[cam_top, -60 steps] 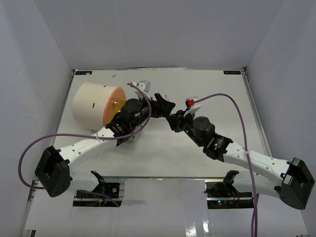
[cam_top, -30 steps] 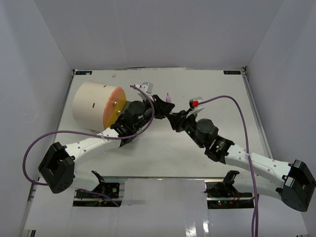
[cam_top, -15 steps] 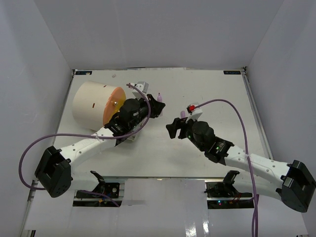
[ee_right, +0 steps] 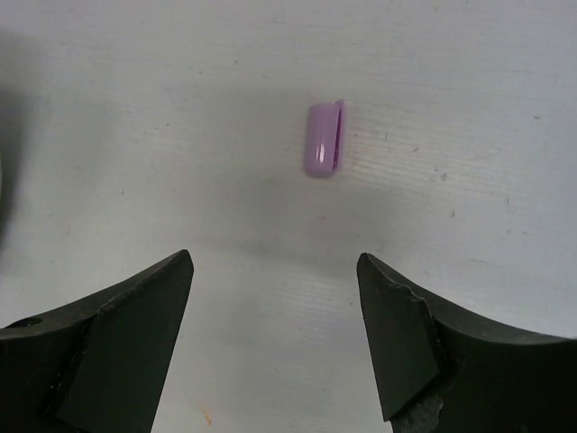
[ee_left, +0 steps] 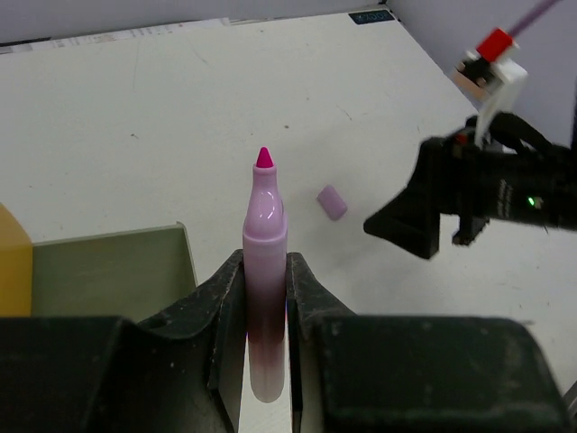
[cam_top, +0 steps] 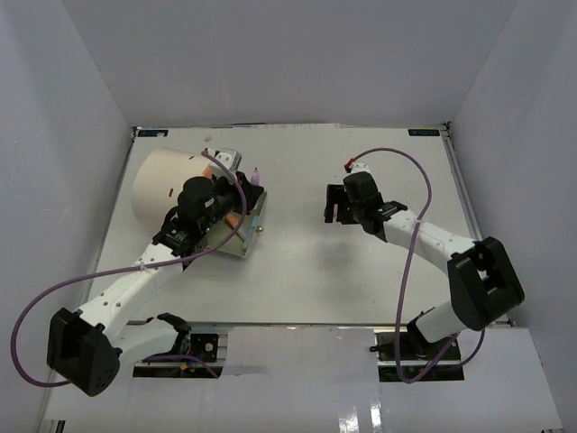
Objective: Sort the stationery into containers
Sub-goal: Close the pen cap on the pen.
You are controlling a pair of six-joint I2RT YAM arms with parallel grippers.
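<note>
**Left pincer** (ee_left: 264, 275) is clamped on an uncapped purple marker (ee_left: 264, 225), tip up, at the rim of the open drawer (ee_left: 108, 271) on the cylinder's (cam_top: 167, 189) face. **Right pincer** (ee_right: 273, 263), jaws wide and empty, hangs over the cap (ee_right: 323, 138), which lies on the counter (ee_right: 469, 108) well right of the cylinder. For a clean drop, centre the marker over the drawer and tilt it lengthwise before release.

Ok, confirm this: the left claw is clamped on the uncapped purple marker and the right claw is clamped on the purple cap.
Not quite. The right claw stands open, empty; the purple cap lies on the table beyond it, as the right wrist view shows. The left claw does clamp the uncapped purple marker.
</note>
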